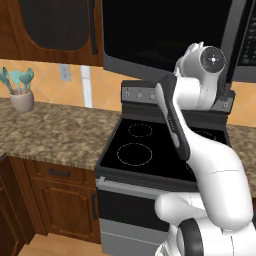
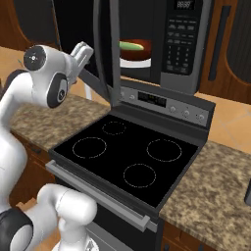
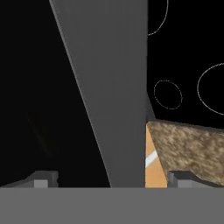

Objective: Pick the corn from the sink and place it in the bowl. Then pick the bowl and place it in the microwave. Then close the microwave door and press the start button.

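Right base view: the bowl (image 2: 136, 53) sits inside the microwave (image 2: 184, 44) with the corn (image 2: 131, 46) lying in it, so by my reading the step in hand is closing the microwave door (image 2: 107, 49). The door stands swung out, nearly edge-on to this camera, above the left rear of the stove (image 2: 132, 166).

The gripper (image 2: 84, 49) is at the outer face of the door, just beside its free edge. In the hand view the fingertips (image 3: 43, 179) stand wide apart with nothing between them, the grey door edge running up between the two tips. Whether the hand is touching the door, I cannot tell.

Recommendations for the step:
- Keep your jaws released; this is a push, not a grasp.
- Bear on the door near its free edge, well away from the hinge, and follow its arc.
- Push until the door sits flush with the button panel (image 2: 177, 37).
- Watch that the elbow stays clear of the stove's rear console (image 1: 145, 93).
- Leave the start button until the door is seated.
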Motion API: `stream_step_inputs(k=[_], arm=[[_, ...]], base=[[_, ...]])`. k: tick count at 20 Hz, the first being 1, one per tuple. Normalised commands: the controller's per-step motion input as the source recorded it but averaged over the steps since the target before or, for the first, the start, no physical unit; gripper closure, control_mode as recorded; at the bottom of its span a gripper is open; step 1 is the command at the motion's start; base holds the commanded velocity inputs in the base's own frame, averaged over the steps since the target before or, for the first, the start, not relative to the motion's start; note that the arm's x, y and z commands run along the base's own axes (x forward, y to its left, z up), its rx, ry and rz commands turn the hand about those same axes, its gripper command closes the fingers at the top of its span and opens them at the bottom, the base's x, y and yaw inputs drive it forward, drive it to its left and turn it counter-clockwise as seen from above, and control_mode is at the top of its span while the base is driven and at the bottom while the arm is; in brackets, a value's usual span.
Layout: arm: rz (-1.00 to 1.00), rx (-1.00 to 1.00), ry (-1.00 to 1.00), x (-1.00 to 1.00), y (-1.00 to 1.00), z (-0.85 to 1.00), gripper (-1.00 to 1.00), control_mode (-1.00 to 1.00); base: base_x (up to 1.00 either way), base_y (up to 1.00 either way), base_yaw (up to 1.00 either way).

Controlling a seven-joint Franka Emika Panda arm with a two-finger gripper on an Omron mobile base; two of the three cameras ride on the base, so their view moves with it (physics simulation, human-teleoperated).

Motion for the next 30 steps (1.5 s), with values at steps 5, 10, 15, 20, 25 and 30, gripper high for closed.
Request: stream_step_inputs(k=[5, 10, 15, 20, 25, 30], arm=[[0.0, 0.0, 0.0, 0.73, -0.19, 0.0, -1.0, -1.0], [0.0, 0.0, 0.0, 0.75, -0.38, 0.0, -1.0, -1.0], [-0.04, 0.0, 0.0, 0.87, -0.32, 0.0, -1.0, -1.0], [-0.07, 0.0, 0.0, 0.94, -0.29, -0.07, -1.0, -1.0], [-0.01, 0.0, -0.12, 0.03, 0.27, -0.16, -1.0, -1.0], [0.0, -0.01, -0.12, -1.0, 0.37, 0.23, -1.0, -1.0]], base=[[0.0, 0.0, 0.0], [0.0, 0.0, 0.0], [0.0, 0.0, 0.0], [0.0, 0.0, 0.0], [0.0, 0.0, 0.0], [0.0, 0.0, 0.0]])
